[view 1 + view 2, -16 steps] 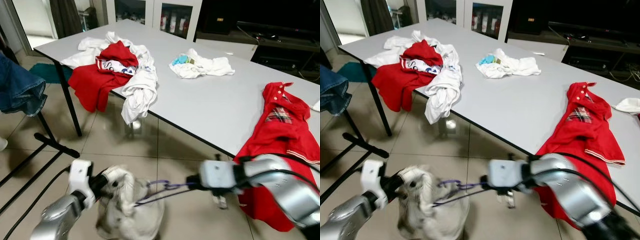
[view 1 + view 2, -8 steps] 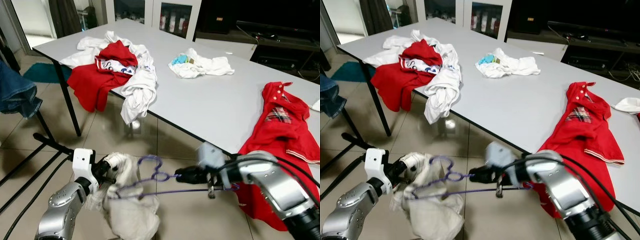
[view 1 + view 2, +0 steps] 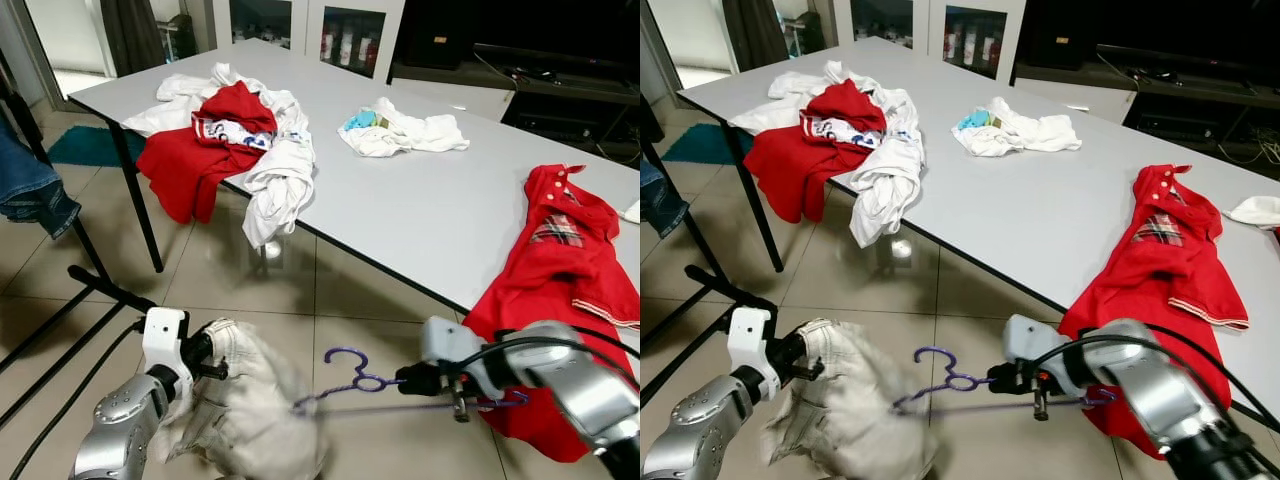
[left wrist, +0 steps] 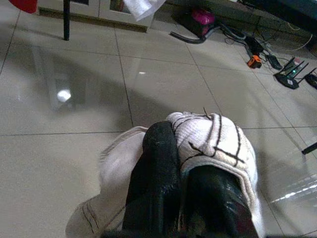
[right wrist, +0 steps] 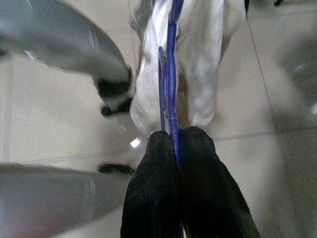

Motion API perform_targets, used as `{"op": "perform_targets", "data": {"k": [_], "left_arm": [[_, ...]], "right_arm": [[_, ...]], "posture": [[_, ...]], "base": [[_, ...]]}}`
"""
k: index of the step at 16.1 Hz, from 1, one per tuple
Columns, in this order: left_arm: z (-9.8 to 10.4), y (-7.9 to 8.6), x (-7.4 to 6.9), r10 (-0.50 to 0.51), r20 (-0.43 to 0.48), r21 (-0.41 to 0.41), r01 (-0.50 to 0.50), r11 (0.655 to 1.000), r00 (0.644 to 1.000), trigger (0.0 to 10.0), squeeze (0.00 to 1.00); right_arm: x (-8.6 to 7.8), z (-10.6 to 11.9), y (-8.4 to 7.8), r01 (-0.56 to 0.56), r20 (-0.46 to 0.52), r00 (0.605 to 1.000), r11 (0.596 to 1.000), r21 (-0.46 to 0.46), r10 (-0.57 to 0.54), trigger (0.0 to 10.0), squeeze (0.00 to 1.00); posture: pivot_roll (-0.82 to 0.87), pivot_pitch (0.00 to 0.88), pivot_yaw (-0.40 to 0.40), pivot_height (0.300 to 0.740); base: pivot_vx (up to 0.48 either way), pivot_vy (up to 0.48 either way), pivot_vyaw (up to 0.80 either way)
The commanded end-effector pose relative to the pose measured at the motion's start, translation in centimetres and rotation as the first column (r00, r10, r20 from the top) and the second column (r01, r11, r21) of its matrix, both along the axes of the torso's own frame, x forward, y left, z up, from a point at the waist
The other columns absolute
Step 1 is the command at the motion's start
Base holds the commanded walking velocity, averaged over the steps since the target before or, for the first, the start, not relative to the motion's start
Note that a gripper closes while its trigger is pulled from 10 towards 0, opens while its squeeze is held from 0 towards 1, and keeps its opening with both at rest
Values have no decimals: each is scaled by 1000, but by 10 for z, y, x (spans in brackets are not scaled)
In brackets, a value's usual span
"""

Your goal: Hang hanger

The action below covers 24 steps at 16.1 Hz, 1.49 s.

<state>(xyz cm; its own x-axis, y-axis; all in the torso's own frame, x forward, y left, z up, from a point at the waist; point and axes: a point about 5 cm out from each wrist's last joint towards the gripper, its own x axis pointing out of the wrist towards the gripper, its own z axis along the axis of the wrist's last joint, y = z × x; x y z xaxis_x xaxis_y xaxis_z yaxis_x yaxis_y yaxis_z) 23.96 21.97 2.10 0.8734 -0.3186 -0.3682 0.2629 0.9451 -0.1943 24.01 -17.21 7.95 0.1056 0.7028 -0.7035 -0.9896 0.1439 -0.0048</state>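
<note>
Purple hanger [image 3: 372, 392] pinched by right gripper [image 3: 408, 379], left gripper [image 3: 205, 356] clutching white garment [image 3: 245, 418]

A pale grey desk [image 3: 420, 210] stands on a glossy tiled floor [image 3: 330, 290]. On it lie a heap of red and white clothes [image 3: 235, 135] (spilling over the near edge), a small white bundle [image 3: 400, 130], and a red polo shirt [image 3: 565, 250] draped off its front.

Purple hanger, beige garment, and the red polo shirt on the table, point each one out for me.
purple hanger [image 3: 348, 357], left eye view, on its hook.
beige garment [image 3: 250, 415], left eye view, on its bunched middle.
red polo shirt [image 3: 1165, 262], right eye view, on its chest.
</note>
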Motion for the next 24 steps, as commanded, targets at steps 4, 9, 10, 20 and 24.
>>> {"op": "perform_targets", "data": {"k": [4, 9, 10, 20, 24], "left_arm": [[9, -5, 10, -25, 61, 2, 25, 1000, 998, 10000, 0], [13, -3, 14, 15, 71, -26, -14, 1000, 997, 10000, 0], [16, -2, 18, 47, 79, -46, -43, 998, 996, 10000, 0], [60, -8, 76, 248, 177, -228, -205, 952, 953, 10000, 0], [63, -9, 77, 262, 181, -252, -213, 944, 948, 10000, 0]], "right_arm": [[4, 6, 30, -61, 40, 998, 995, 78, 58, 10000, 0], [9, 6, 29, -35, 53, 998, 994, 101, 29, 10000, 0], [11, 10, 25, -2, 57, 998, 992, 123, -5, 10000, 0], [16, -11, 55, 199, 86, 973, 969, 148, -213, 10000, 0], [50, -23, 41, 489, 207, 848, 871, 48, -488, 10000, 0]], "posture": [[39, 0, -62, 740], [49, 0, -64, 740], [50, 0, -65, 740], [10, 0, -54, 740], [19, 0, -56, 740]], "base": [[0, 0, 0], [0, 0, 0], [0, 0, 0], [0, 0, 0], [0, 0, 0]]}}
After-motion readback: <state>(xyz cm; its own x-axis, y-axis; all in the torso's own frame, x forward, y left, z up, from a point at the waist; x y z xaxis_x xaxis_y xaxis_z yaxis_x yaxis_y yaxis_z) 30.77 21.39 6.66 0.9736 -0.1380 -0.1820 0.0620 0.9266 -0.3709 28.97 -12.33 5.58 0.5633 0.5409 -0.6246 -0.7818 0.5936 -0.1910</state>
